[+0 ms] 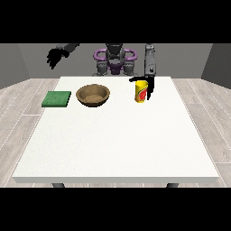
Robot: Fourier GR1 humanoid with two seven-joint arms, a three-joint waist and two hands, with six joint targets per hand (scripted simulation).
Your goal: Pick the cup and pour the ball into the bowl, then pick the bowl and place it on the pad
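Observation:
A yellow cup (141, 92) with a red mark stands upright on the white table (117, 140), right of the middle at the back. The hand at the view's right (150, 85) is at the cup, its thumb reaching over the rim to the left and its fingers hanging down along the cup's right side. A brown wooden bowl (93, 95) sits left of the cup. A green square pad (57, 99) lies further left near the table's edge. The hand at the view's left (55, 56) is raised in the air beyond the table, fingers hanging relaxed. No ball shows.
The robot's torso (114, 61) stands behind the table's far edge. Grey wood-pattern floor surrounds the table on all sides.

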